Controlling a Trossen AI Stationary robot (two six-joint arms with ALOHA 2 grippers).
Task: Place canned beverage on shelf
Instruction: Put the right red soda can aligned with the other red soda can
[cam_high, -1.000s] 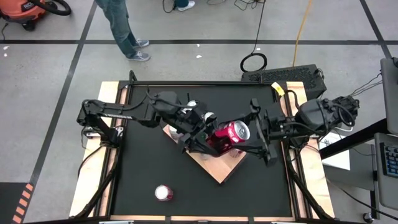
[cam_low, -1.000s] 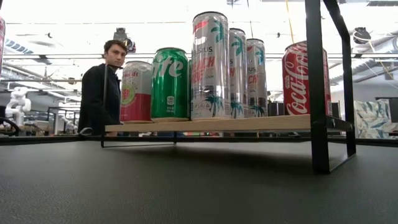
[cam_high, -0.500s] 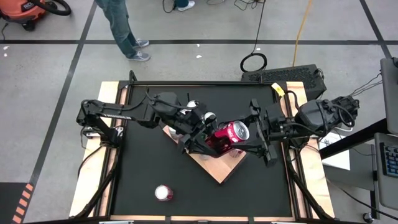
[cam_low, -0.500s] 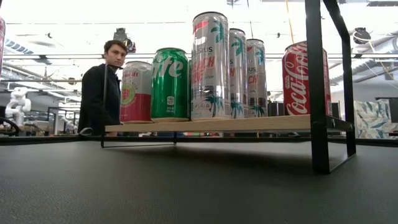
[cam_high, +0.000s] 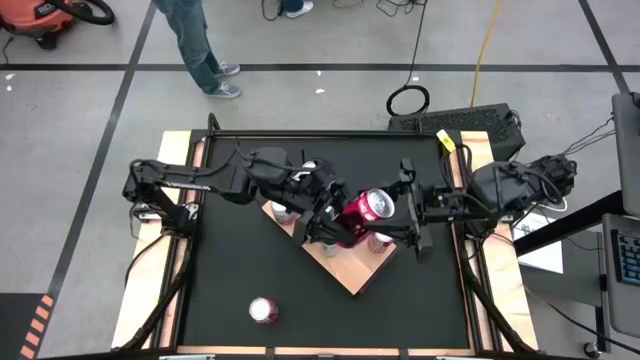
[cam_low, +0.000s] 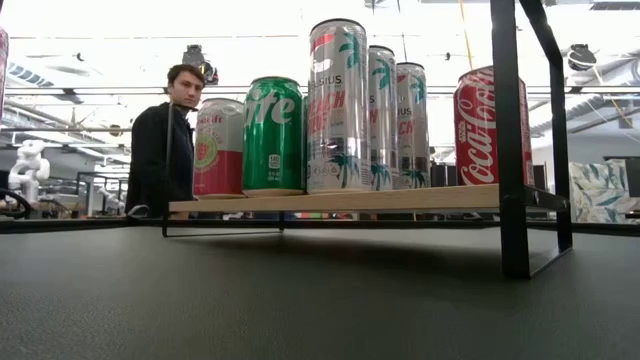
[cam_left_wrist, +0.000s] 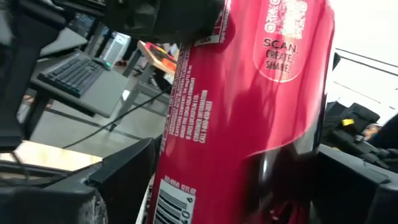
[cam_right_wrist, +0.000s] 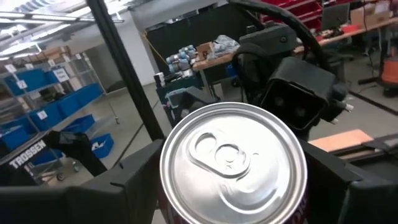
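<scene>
A red can hangs tilted in the air over the shelf, its silver top turned toward the right arm. My left gripper comes from the table's left and is shut on the can's body. My right gripper comes from the right and is shut on the can's top end. The tan shelf stands on black rods. On it stand a pink can, a green can, tall silver cans and a red cola can. My left gripper pinches the can's red side wall between its two fingers, which lie across the can. It comes level from the table's left. The can is clear of the shelf and tilted. My right gripper has one finger on each side of the can's top end, with the lid facing its wrist. It comes from the table's right, along the can. The can's rim hides the place of contact.
Another red can stands alone on the black table near its front edge. Pale wooden rails run along the table's sides. A person stands beyond the table's far side, and another person's legs are on the floor behind it.
My right gripper has moved a little toward the table's left with the red can. My left gripper has moved a little toward the right, closer around the can's body. The can has shifted left and now shows more of its top.
</scene>
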